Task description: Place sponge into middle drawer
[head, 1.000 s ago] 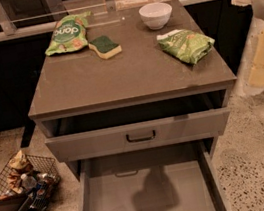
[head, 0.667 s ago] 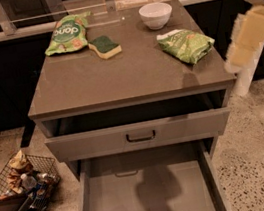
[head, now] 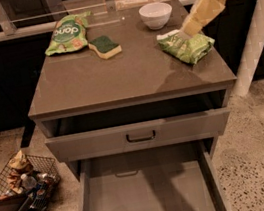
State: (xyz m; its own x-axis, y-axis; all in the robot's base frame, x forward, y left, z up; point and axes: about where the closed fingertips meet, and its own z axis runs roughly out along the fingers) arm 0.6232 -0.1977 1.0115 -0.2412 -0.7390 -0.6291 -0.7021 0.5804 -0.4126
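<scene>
Currently the hand is hovering at the right rear of the counter, just over a green snack bag; whether it is apart or together I cannot tell. The sponge is lying well to its left, near the back, its long axis seemingly running left-right at a slight tilt. The middle drawer is standing pulled out below, so a leftward reach is probably what comes first.

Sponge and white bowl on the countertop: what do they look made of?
Sponge: pale yellow foam under dark green matte scrub layer. Bowl: smooth white, likely glazed ceramic, possibly plastic. Pincer hangs near the right snack bag.
</scene>
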